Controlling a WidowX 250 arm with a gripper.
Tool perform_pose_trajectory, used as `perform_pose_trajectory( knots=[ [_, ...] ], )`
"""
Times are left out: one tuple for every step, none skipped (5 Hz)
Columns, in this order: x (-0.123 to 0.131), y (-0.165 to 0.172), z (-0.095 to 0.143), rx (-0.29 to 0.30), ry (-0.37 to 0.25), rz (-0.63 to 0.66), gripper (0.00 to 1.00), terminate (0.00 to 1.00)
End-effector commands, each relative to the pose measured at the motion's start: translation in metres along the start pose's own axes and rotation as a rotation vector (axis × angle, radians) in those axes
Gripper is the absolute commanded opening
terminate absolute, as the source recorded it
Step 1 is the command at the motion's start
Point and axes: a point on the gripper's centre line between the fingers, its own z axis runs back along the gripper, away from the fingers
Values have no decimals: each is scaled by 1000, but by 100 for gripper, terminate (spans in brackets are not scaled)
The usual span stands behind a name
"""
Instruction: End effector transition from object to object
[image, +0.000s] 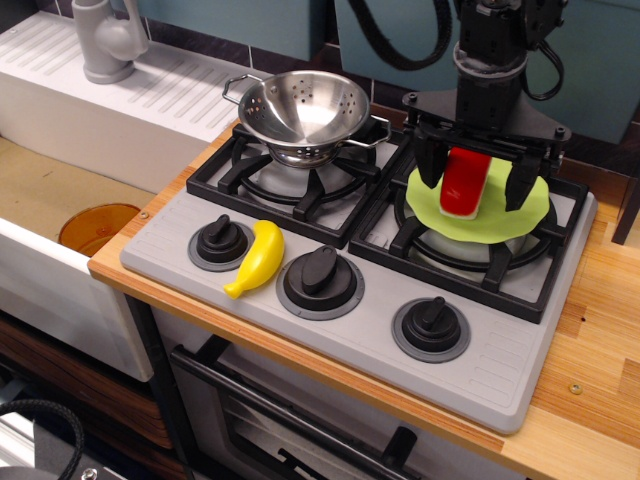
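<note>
The black robot gripper with a wide flat crossbar and two dark downward fingers (476, 178) hangs in the upper right of the frame from a thick black arm wrapped in looping cables. It points straight down, the crossbar level. The fingers stand apart, one on each side of a red rounded block (465, 183) that lies on a lime-green round cloth (478, 207); whether they touch the block cannot be told.

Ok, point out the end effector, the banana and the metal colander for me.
end effector (478, 187): main camera view, midway between its two dark fingertips.
banana (258, 259): main camera view, middle of the yellow body.
metal colander (305, 112): main camera view, inner bowl surface.
</note>
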Motion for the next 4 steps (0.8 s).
perform_pose_trajectory(
  knots=[
    [0, 0, 0, 0, 0, 0, 100, 0],
    [2, 2, 27, 37, 38, 16, 100, 0],
    [-2, 2, 49, 50, 43, 28, 100, 0],
    [-5, 3, 64, 65, 64, 34, 100, 0]
  ],
)
